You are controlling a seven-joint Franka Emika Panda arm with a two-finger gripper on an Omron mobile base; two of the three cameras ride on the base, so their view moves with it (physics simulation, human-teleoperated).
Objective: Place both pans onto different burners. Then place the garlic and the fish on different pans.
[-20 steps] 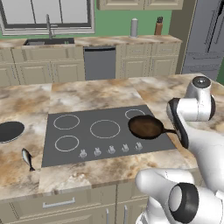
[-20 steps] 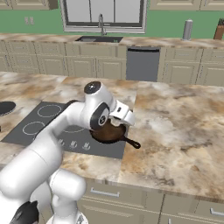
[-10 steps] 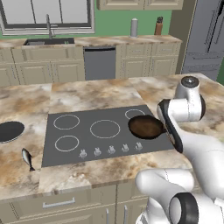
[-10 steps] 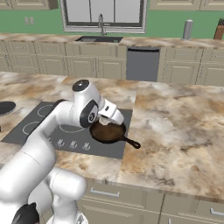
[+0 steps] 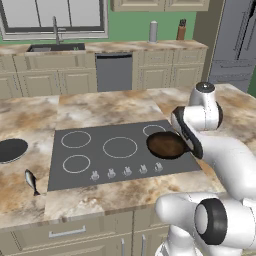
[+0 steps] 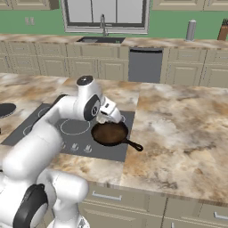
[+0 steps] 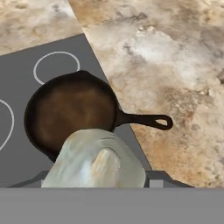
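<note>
**A:** What is the claw [image 6: 106,116] doing?

**B:** It is pinching the garlic bulb [image 7: 94,162]. The pale bulb sits right at its tips and hides them in the hand view, so I can't judge how firm the hold is.

**A:** And what is under it?

**B:** The brown skillet [image 7: 70,116] is directly below the claw, on the near corner of the glass cooktop [image 7: 17,57]. Its handle [image 7: 144,120] sticks out sideways over the marble counter [image 7: 175,65]. One burner ring [image 7: 56,66] shows just past the skillet's far rim.

**A:** So the step in hand is the drop?

**B:** I'd say so. The bulb hangs over the skillet's near rim rather than its middle. I would carry it a little forward, lower it close to the brown floor, and only then part the fingers. A round bulb let go from high up may roll or bounce out over the rim.

**A:** What about the rest?

**B:** The flat black pan [image 5: 11,150] is well away from the claw, across the whole cooktop. It lies on the counter, not on a burner. The fish [image 5: 32,181] lies near it on the marble, so both of those remain to be done.
</note>
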